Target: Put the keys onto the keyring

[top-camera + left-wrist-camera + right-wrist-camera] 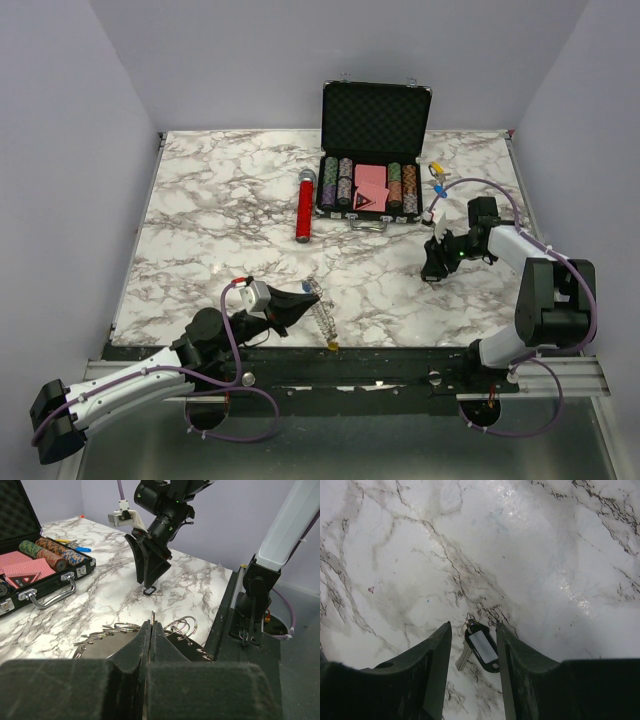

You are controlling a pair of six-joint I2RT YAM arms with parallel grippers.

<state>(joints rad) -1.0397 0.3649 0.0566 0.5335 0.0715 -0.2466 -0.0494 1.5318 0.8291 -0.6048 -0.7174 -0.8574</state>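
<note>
A silver key with a dark oblong tag (483,649) lies flat on the marble table (545,545). My right gripper (473,624) points down over it, open, one finger on each side of the tag and a gap on both sides. The left wrist view shows the same key (149,591) under the right gripper (150,580). The keyring (322,316), with many silver rings (107,631) fanned round it, is held up near the table's front edge. My left gripper (151,623) is shut on the ring's thin wire, which sticks up between its fingertips.
An open black case of poker chips (375,150) stands at the back, its handle (50,592) facing the front. A red cylinder (304,210) lies to its left. Small blue and yellow items (437,180) lie to its right. The table's front rail (350,352) runs just in front of the keyring.
</note>
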